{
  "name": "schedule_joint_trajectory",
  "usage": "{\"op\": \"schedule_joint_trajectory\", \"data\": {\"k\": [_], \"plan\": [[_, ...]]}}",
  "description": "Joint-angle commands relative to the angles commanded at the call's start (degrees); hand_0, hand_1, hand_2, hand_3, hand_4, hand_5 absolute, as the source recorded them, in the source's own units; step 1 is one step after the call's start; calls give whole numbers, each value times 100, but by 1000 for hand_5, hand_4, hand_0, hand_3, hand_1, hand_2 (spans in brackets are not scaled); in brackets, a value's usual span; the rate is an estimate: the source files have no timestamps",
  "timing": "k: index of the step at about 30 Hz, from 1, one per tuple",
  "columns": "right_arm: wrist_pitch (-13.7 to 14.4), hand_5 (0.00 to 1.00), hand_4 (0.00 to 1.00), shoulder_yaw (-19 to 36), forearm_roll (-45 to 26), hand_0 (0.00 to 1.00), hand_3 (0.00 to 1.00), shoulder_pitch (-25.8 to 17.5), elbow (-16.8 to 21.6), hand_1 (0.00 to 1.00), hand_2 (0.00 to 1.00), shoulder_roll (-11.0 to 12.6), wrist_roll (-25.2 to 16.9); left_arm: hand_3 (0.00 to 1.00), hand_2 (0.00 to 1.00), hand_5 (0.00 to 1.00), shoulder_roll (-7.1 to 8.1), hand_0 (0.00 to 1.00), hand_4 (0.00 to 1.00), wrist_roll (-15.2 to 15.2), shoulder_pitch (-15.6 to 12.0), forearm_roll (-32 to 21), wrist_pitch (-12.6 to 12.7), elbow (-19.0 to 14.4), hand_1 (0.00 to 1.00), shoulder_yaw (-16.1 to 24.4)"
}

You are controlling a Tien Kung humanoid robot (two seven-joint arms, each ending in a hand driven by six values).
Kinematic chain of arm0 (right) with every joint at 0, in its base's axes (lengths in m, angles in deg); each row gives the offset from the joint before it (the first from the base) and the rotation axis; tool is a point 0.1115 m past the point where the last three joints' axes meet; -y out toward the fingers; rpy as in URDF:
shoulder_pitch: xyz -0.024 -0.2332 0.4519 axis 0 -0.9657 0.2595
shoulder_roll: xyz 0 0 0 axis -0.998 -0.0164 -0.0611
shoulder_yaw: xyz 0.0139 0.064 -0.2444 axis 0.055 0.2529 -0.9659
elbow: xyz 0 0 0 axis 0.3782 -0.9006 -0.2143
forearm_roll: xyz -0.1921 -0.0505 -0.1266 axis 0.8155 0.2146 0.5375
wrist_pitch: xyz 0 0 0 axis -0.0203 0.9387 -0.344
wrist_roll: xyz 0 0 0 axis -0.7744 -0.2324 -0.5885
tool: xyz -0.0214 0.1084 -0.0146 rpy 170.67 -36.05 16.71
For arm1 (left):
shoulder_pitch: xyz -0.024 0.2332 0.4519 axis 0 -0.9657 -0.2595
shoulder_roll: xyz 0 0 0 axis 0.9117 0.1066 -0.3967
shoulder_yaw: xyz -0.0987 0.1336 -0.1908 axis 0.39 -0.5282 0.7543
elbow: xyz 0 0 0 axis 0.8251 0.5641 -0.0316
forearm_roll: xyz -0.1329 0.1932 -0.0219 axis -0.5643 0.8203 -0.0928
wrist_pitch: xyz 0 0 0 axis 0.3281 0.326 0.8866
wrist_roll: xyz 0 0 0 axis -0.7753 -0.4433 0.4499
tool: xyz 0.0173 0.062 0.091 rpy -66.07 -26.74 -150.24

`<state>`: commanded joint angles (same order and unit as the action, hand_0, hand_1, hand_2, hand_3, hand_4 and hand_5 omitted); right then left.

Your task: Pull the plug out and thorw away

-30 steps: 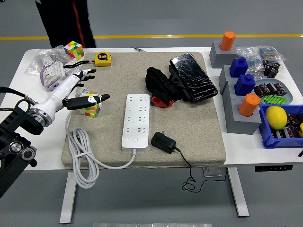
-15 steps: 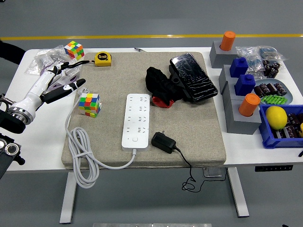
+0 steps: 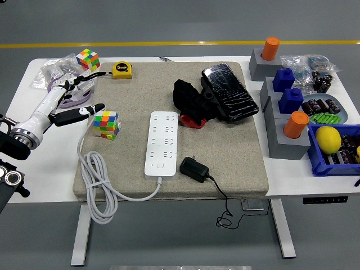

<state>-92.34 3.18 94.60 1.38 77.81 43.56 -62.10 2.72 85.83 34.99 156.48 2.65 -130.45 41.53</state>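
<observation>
Plug is already out of the power strip: black adapter lying on the beige mat just below-right of the strip's bottom end, prongs up toward the strip, thin black cord trailing off the mat's front edge at lower centre. So what's left, by my read, is pick up and discard.

Left hand is at the left of the frame over the white table, fingers spread, holding nothing, thumb pointing right at the multicoloured cube (not touching as far as I can tell). Right arm not in view.

To do the pickup well: reach across the strip's white cable without snagging it, come down on the adapter body from above, and pinch the short sides rather than the cord. Lift straight so the dangling cord follows cleanly. No empty bin visible in frame, so the drop target is unknown.
</observation>
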Motion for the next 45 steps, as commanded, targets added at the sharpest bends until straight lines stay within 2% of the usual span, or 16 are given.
{"op": "schedule_joint_trajectory", "data": {"k": [7,18,45], "plan": [[-2,494,998,50,11,658,674,5,7,696,705,-18,-5,998,992,548,-25,869,955,-3,-36,27,-5,-34,973,181],[10,497,998,78,5,659,674,6,4,696,705,14,6,998,991,546,-76,868,954,17,-13,39,-33,-56,968,255],[23,500,998,65,-21,658,674,39,56,696,705,11,-1,998,990,544,-28,867,953,8,36,27,-45,-144,968,264]]}}
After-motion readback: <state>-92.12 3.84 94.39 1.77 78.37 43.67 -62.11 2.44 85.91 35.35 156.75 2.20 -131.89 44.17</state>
